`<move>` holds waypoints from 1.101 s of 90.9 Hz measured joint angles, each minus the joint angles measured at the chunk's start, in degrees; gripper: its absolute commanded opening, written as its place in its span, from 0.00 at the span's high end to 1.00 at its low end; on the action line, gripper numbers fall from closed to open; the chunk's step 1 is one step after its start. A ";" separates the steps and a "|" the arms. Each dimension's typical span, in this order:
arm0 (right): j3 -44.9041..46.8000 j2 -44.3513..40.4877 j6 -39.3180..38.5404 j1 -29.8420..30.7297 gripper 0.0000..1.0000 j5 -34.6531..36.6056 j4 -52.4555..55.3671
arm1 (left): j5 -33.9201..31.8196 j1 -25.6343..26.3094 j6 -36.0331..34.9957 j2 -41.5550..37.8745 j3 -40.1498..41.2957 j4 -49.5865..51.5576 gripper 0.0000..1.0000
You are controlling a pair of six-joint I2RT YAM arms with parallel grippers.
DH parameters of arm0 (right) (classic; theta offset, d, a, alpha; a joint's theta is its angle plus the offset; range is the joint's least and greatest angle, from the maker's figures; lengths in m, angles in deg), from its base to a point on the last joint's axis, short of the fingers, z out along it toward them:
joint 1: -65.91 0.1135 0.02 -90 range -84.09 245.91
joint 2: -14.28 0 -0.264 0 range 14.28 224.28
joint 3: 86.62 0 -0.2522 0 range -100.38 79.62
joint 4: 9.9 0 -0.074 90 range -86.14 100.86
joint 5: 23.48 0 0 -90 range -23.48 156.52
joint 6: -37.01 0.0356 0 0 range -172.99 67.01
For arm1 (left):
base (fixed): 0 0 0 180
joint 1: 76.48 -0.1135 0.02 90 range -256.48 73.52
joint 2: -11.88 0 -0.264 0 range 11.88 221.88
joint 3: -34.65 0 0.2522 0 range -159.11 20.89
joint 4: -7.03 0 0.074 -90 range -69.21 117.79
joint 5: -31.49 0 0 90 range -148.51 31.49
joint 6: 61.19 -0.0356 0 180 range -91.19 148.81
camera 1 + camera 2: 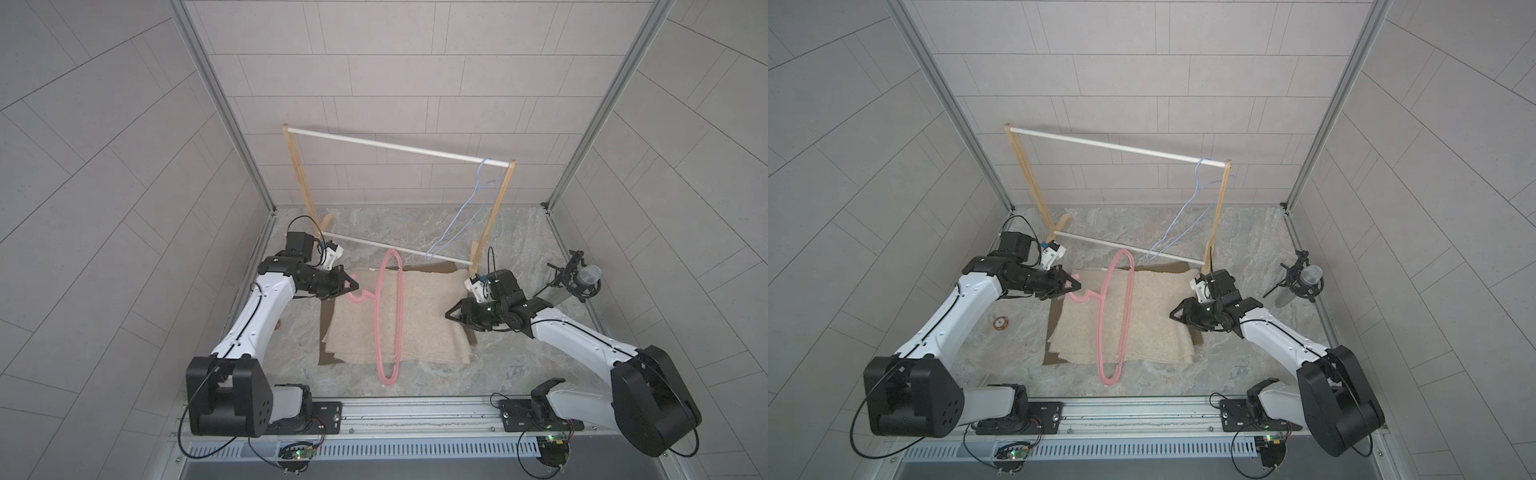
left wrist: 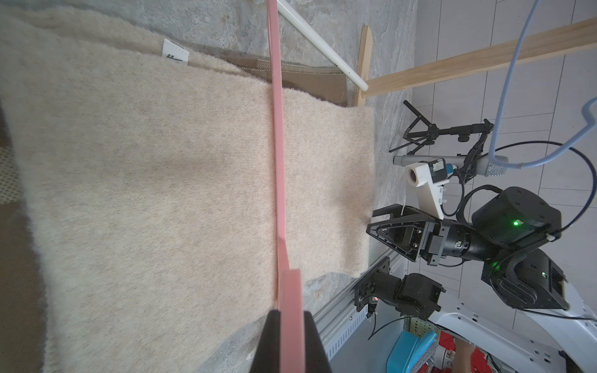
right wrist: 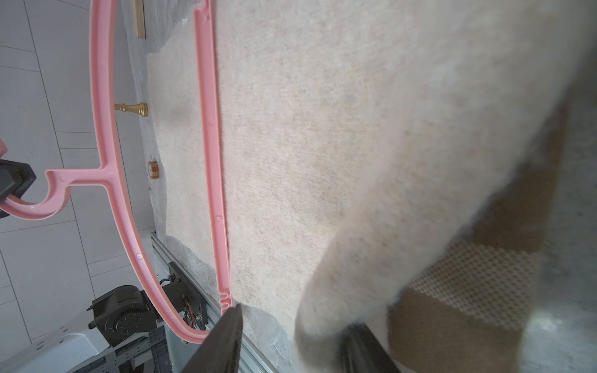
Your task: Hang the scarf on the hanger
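You're at the threading step: your left gripper (image 1: 354,286) is clamped on the hook of the pink hanger (image 3: 210,129), whose bar crosses the flat-lying scarf (image 1: 428,316). The right gripper (image 1: 448,315) stands spread around the scarf's edge (nothing pinched yet). Next, close and feed it through. Marbled table (image 1: 519,232), grey tiled walls (image 1: 374,62).

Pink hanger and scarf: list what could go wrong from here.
1. The left gripper holds the pink hanger only by its hook, so the hanger may twist once the scarf drags on it.
2. The right gripper has its fingers apart around a fold at the scarf's edge. Closing may catch only one layer, or the brown cloth beneath.
3. The hanger's bar seems to rest on the scarf, so a pull could drag both.
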 measured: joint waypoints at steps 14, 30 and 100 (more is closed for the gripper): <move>2.23 1.22 1.09 -0.07 0.47 2.75 -1.14 | 0.00 0.00 0.02 0.00 0.04 -0.11 1.00; 4.48 2.10 1.81 -0.66 0.50 5.14 -1.44 | 0.00 0.00 0.02 0.00 0.17 -0.31 1.00; 1.42 4.24 18.05 16.17 1.00 -0.50 -28.09 | 0.76 0.00 0.48 -0.15 1.53 -1.79 1.00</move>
